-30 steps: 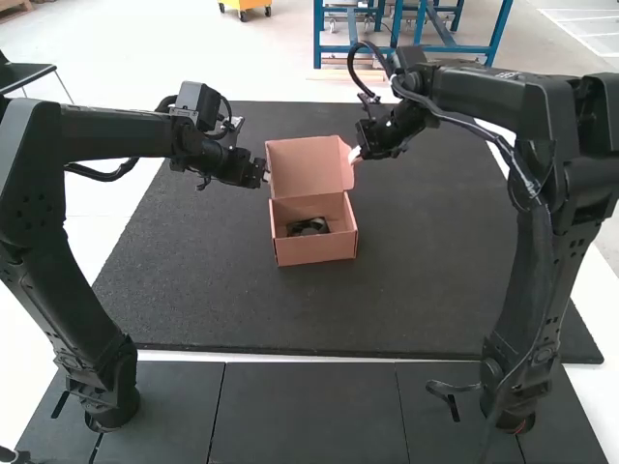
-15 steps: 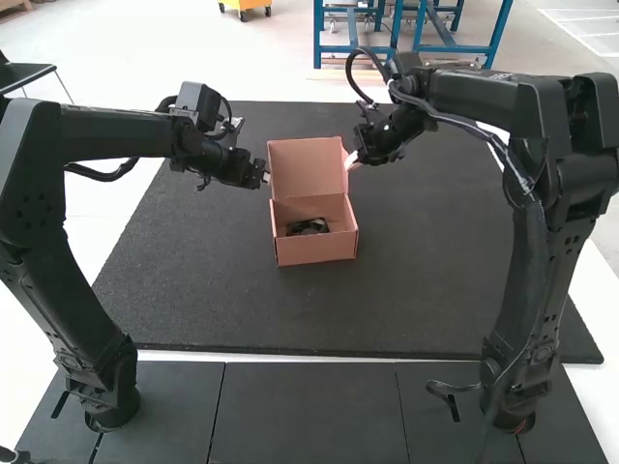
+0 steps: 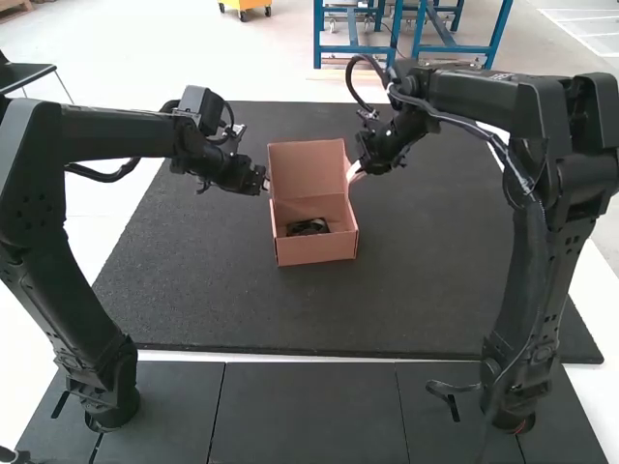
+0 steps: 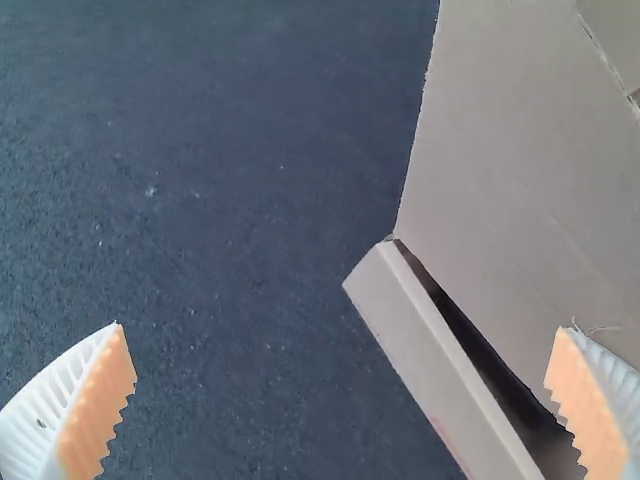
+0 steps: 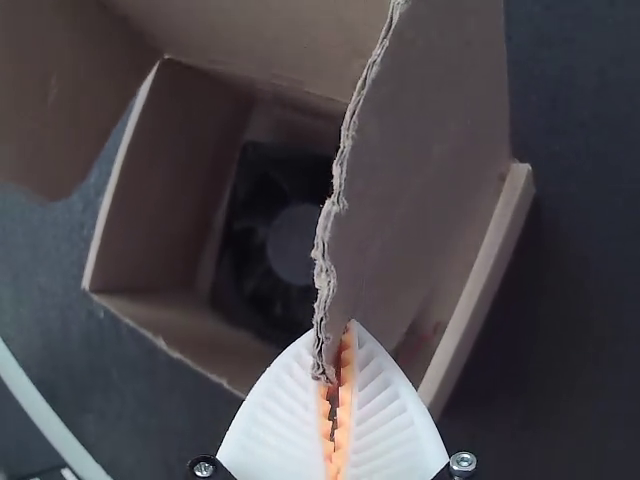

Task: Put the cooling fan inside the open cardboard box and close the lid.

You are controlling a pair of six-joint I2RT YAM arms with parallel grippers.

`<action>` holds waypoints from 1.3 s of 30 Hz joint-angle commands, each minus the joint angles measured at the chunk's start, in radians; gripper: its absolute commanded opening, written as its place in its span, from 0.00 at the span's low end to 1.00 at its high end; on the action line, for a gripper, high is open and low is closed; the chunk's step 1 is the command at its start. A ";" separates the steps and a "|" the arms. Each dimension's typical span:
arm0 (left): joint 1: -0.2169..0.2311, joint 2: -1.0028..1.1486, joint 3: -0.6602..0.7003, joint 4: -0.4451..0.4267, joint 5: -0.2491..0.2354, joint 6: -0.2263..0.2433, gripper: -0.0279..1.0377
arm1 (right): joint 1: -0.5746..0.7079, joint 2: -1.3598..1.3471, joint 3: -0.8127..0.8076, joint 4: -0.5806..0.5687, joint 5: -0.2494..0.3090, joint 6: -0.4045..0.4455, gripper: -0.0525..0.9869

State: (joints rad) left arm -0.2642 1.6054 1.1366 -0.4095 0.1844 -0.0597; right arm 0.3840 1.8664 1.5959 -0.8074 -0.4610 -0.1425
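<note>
A small brown cardboard box stands open on the black mat, its lid raised at the back. The black cooling fan lies inside it; the right wrist view looks down on the fan in the box. My right gripper is shut on the lid's right side flap, whose torn edge runs between the white ribbed fingers. My left gripper hovers open just left of the lid's left edge; its orange pads straddle the box's corner without touching it.
The black mat covers most of the table, with free room in front of and beside the box. Black base plates lie along the near edge, where both arms stand.
My right gripper has moved slightly down with the flap, tilting it toward the box. My left gripper has dropped a little beside the lid's left edge.
</note>
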 commanded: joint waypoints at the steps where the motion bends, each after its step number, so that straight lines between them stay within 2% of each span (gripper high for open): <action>1: -0.021 -0.024 0.051 -0.011 0.024 0.017 0.94 | 0.010 0.013 0.015 -0.021 -0.021 -0.045 0.07; 6: -0.033 -0.035 0.045 -0.034 0.029 0.029 0.94 | 0.010 0.013 0.010 -0.061 -0.021 -0.077 0.07; 22: -0.033 -0.065 0.046 -0.064 0.032 0.043 0.94 | 0.032 0.013 0.004 -0.157 -0.028 -0.134 0.06; 29: -0.033 -0.076 0.045 -0.077 0.033 0.054 0.94 | 0.033 0.013 -0.019 -0.159 0.010 -0.155 0.06; 34: -0.033 -0.079 0.043 -0.081 0.032 0.055 0.94 | 0.033 0.013 -0.036 -0.162 0.071 -0.186 0.06; 39: -0.033 -0.085 0.043 -0.081 0.032 0.055 0.94 | 0.033 0.013 -0.048 -0.164 0.084 -0.192 0.06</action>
State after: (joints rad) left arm -0.2882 1.5627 1.1366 -0.4931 0.2062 -0.0185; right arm 0.4038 1.8664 1.5608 -0.9684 -0.3923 -0.3099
